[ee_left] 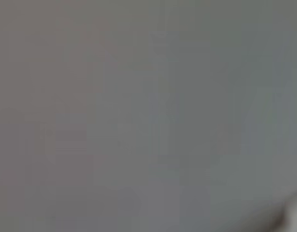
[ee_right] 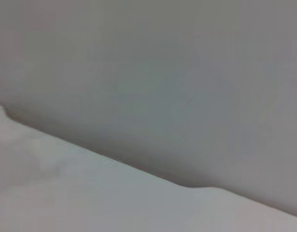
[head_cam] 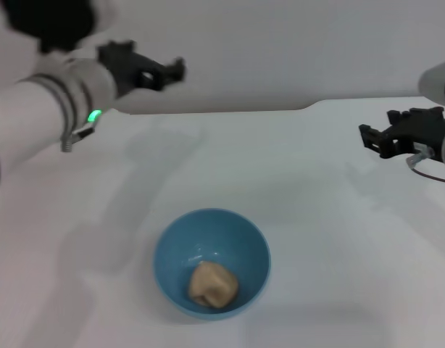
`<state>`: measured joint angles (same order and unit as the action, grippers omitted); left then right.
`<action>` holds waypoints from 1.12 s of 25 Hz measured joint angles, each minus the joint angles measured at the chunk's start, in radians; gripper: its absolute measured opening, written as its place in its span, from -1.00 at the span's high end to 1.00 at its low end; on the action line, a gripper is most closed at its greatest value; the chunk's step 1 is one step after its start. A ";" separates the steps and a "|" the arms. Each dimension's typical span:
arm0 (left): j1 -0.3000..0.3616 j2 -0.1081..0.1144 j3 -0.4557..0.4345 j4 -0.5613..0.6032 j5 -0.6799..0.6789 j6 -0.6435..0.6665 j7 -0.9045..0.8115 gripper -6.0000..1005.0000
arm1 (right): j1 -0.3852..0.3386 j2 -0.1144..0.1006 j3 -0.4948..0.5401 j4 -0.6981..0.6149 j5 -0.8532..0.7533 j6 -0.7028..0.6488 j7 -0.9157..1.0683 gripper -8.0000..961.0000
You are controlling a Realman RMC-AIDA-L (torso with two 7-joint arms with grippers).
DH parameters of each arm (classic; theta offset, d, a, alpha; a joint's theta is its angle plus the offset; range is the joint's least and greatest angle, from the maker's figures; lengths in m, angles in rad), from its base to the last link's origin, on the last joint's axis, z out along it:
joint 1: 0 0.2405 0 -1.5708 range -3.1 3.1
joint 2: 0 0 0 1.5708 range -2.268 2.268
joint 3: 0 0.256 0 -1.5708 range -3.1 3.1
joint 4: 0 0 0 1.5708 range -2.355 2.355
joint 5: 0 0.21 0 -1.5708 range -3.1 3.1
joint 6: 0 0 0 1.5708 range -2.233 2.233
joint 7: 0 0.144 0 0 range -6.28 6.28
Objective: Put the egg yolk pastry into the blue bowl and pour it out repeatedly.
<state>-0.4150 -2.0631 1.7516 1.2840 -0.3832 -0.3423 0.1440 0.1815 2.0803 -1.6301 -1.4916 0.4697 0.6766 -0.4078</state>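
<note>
The blue bowl (head_cam: 211, 262) stands upright on the white table, near the front and a little left of centre. The egg yolk pastry (head_cam: 213, 284), a pale tan lump, lies inside it on the bottom. My left gripper (head_cam: 168, 75) hangs high at the back left, well away from the bowl, open and empty. My right gripper (head_cam: 378, 138) hovers at the right edge above the table, also open with nothing in it. Neither wrist view shows the bowl or the pastry.
The white table (head_cam: 317, 217) spreads around the bowl, with its far edge (head_cam: 280, 110) meeting a grey wall. The right wrist view shows only that table edge (ee_right: 139, 166) and the wall; the left wrist view shows plain grey.
</note>
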 joint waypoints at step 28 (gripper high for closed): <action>0.160 -0.005 0.170 -0.865 -0.095 1.385 -0.218 -0.72 | -0.047 0.001 -0.519 0.958 0.227 -1.859 0.418 0.04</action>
<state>-0.2553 -2.0681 1.9212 0.4194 -0.4781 1.0430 -0.0745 0.1342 2.0813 -2.1494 -0.5335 0.6964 -1.1821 0.0104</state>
